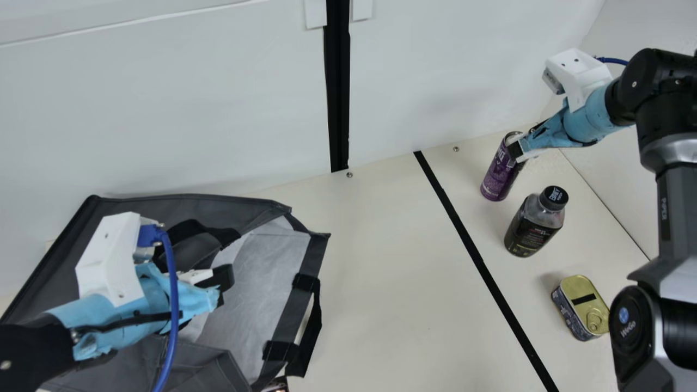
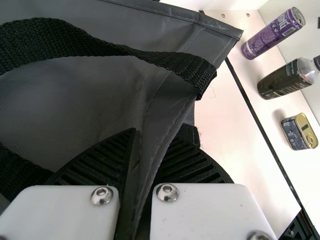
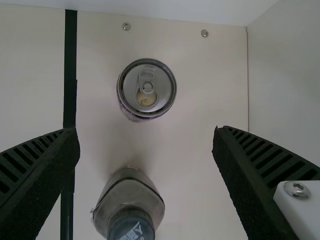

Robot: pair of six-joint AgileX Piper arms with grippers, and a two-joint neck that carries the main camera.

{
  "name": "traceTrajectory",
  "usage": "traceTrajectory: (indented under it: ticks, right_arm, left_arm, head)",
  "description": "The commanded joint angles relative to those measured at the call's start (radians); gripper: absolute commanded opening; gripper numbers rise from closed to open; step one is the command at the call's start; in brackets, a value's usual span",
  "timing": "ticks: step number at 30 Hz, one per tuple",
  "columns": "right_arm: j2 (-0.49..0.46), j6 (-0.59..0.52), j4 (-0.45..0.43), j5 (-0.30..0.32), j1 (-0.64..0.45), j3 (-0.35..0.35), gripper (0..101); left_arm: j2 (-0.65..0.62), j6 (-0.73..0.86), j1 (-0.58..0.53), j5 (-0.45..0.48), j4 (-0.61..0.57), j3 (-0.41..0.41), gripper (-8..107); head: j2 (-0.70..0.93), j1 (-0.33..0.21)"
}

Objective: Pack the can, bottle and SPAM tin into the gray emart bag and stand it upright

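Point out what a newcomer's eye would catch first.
Probably the large dark gray fabric bag, sprawled at the main view's left, one fold pinched in the left gripper. Next, the slim purple metal can standing at that view's right, the open right gripper near its top.

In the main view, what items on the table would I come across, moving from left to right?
The gray bag → the purple can → the dark bottle with a black cap → the tin with a gold-coloured lid.
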Motion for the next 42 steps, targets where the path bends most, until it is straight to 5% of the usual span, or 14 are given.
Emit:
traceTrajectory:
  ticks: [1, 26, 40, 42]
  right_arm:
    - [0.024, 0.001, 0.002, 0.001, 0.001, -0.015, 95]
    - [0.255, -0.023, 0.035, 0.001, 0.022, -0.16, 95]
    - [0.292, -0.066, 0.02, 0.001, 0.024, -0.201, 1]
    - [0.291, -0.078, 0.021, 0.001, 0.023, -0.207, 0]
  left_arm:
    - [0.0, 0.0, 0.0, 0.0, 0.0, 0.0, -8]
    - [0.0, 0.0, 0.0, 0.0, 0.0, 0.0, -8]
    - [0.0, 0.0, 0.0, 0.0, 0.0, 0.0, -8]
    - [0.0, 0.0, 0.0, 0.0, 0.0, 0.0, -8]
  head:
    - [-0.002, -0.023]
    - [-0.002, -0.023]
    - [-0.002, -0.023]
    - [-0.002, -0.023]
